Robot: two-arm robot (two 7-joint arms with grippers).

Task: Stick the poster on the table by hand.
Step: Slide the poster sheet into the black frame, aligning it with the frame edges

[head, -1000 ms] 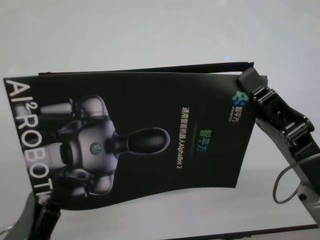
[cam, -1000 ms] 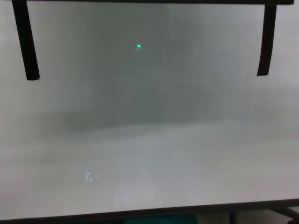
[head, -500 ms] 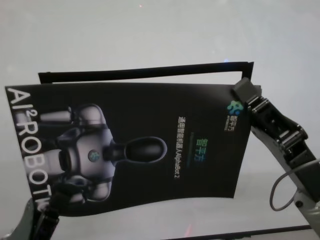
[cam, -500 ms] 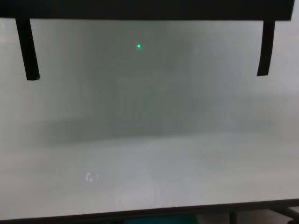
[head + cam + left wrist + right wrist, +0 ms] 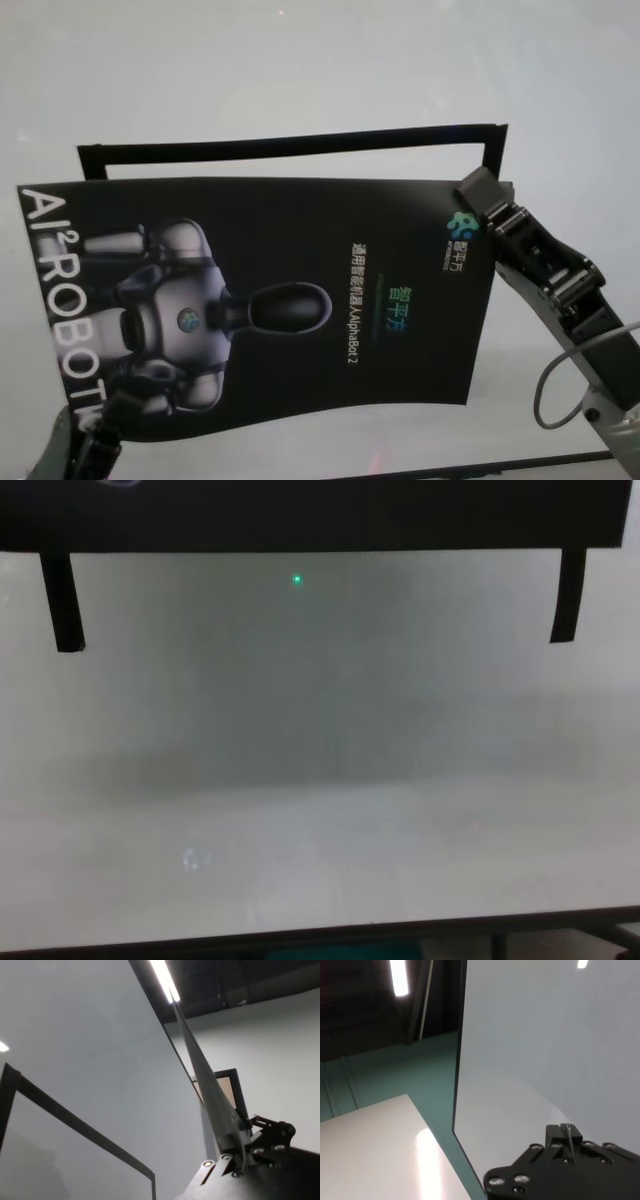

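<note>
While both arms hold it above the worktop (image 5: 300,70), the poster (image 5: 300,300) hangs in the air between them, its printed face turned up toward the head camera. It sags a little along the near edge. The grey-white robot picture fills its left half, the white "AlphaBot 2" line runs down the middle, and the big white letters run along its left edge.

At the poster's far right corner, the right pincer (image 5: 478,190) is clamped on the sheet's edge; in the right wrist view the thin edge of the sheet sits between its closed tips (image 5: 565,1136). At the near left corner, the left pincer (image 5: 95,425) comes up from below and grips the sheet there; the left wrist view shows the sheet edge-on, running out from its closed tips (image 5: 235,1152).

On the worktop beyond the poster lies a frame of narrow black strips (image 5: 290,143), one long strip across the far side and a short strip at each end. The poster covers the near part of this frame in the head view. In the chest view the poster's printed face shows as a dark band across the top, with the two short strips (image 5: 62,600) below it.
</note>
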